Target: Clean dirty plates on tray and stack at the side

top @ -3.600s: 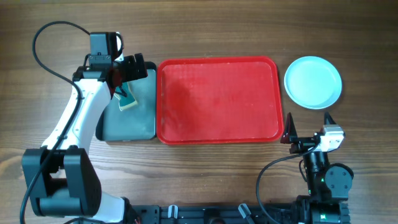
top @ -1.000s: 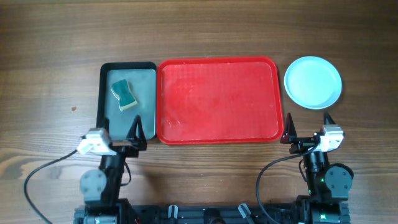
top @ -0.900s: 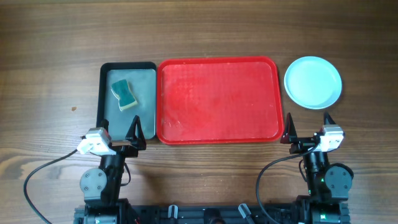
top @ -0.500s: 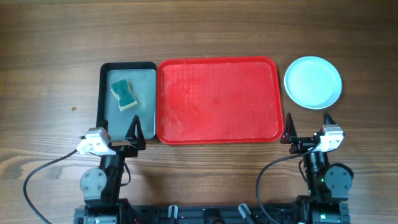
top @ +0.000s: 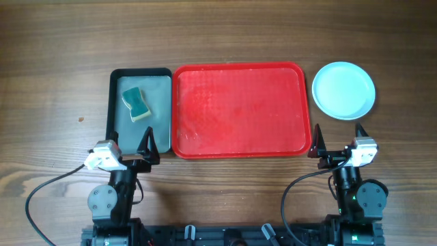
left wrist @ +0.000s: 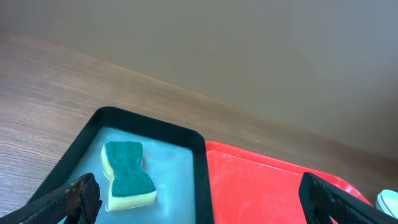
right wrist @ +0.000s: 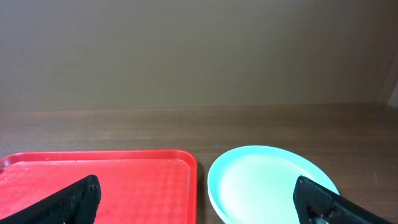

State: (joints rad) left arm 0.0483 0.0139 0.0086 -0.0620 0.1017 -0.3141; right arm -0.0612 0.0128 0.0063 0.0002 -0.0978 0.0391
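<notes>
The red tray (top: 239, 109) lies in the middle of the table with nothing on it; it also shows in the left wrist view (left wrist: 261, 193) and the right wrist view (right wrist: 93, 186). A stack of plates (top: 343, 90), pale aqua on top, sits on the table to the tray's right, also in the right wrist view (right wrist: 267, 183). How many plates are stacked I cannot tell. My left gripper (top: 145, 147) is open and empty near the front edge, below the black tray. My right gripper (top: 338, 142) is open and empty, in front of the plates.
A black tray with grey inside (top: 140, 113) sits left of the red tray and holds a green-and-yellow sponge (top: 136, 104), also in the left wrist view (left wrist: 127, 183). Cables run along the front edge near both arm bases.
The left arm has drawn back from over the black tray to its base at the front. In the last second nothing has moved.
</notes>
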